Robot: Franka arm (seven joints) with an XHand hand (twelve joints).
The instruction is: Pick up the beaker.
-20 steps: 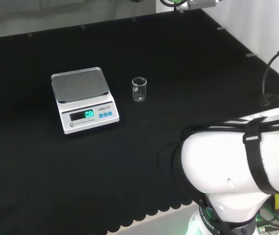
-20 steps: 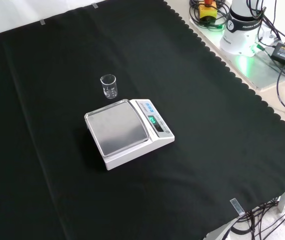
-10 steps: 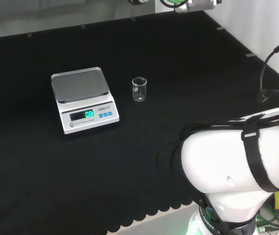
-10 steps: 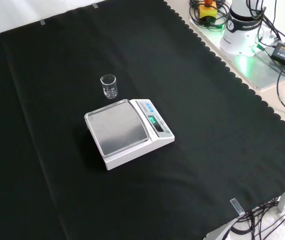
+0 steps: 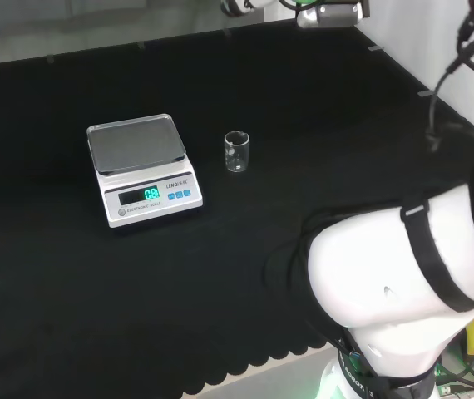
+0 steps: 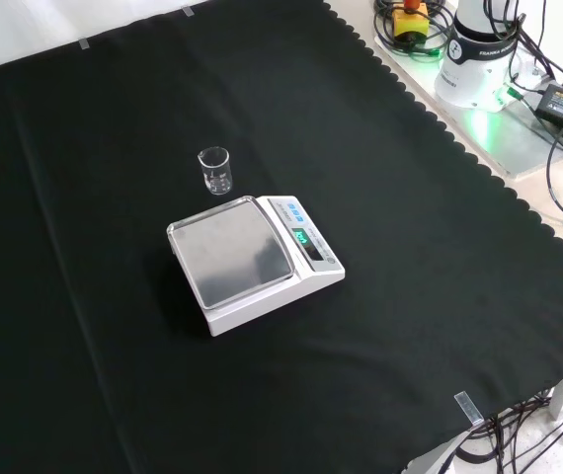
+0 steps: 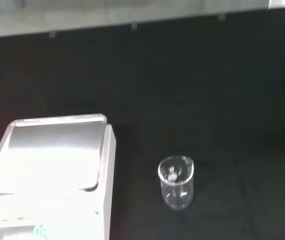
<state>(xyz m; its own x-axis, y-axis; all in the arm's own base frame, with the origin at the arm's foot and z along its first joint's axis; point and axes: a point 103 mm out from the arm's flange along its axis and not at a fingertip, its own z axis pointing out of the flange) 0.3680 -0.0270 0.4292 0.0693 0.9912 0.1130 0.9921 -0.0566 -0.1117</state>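
Note:
A small clear glass beaker [image 5: 236,152] stands upright and empty on the black cloth, just right of a white digital scale in the head view. In the front view the beaker [image 6: 215,171] stands just beyond the scale's far left corner. The wrist view looks down on the beaker [image 7: 176,182] from some way off, with bare cloth all round it and nothing touching it. A grey and white part of the arm's end [image 5: 330,12] pokes in at the head view's top edge, far beyond the beaker.
The white scale [image 5: 141,169] [image 6: 252,259] [image 7: 52,165] has a steel pan and a lit green display. The arm's big white link [image 5: 403,266] fills the head view's lower right. The arm's base [image 6: 479,49] and cables sit off the cloth's scalloped edge.
In the head view the arm's white link has swung and its end parts at the top edge have come further into view. Beaker and scale have not moved.

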